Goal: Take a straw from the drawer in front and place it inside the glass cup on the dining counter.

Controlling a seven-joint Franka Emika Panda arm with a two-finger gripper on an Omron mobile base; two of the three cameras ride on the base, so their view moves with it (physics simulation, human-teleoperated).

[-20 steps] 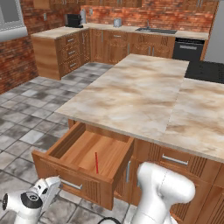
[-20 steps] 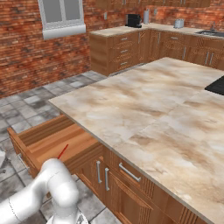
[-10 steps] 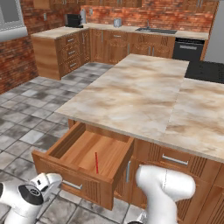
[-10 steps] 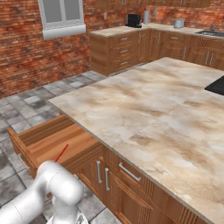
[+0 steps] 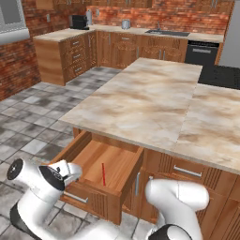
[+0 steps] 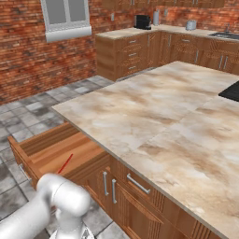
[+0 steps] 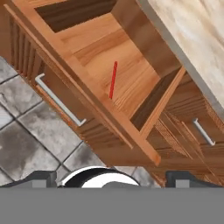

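Observation:
The drawer (image 5: 115, 157) of reddish-brown wood stands pulled out from under the dining counter (image 5: 140, 101), and it appears again as the drawer (image 6: 49, 149) and the drawer (image 7: 133, 81). A thin red straw (image 5: 103, 174) lies flat on its floor, also seen as the straw (image 6: 65, 164) and the straw (image 7: 113, 80). My gripper (image 5: 70, 171) hovers at the drawer's front left corner, apart from the straw. In the hand view the gripper (image 7: 113, 177) is open and holds nothing, looking down over the silver bar handle (image 7: 59, 101). The glass cup is out of view.
Narrower cabinet drawers with silver handles (image 5: 187, 171) sit right of the open drawer under the marbled counter (image 6: 154, 116). A black cooktop (image 5: 220, 75) is inset at the far right. Wall counters with a sink (image 5: 164, 33) line the back. Grey tiled floor (image 5: 28, 126) lies to the left.
My hand has risen from low near the floor up to the drawer's front left corner. The drawer, the straw and the camera views have stayed put.

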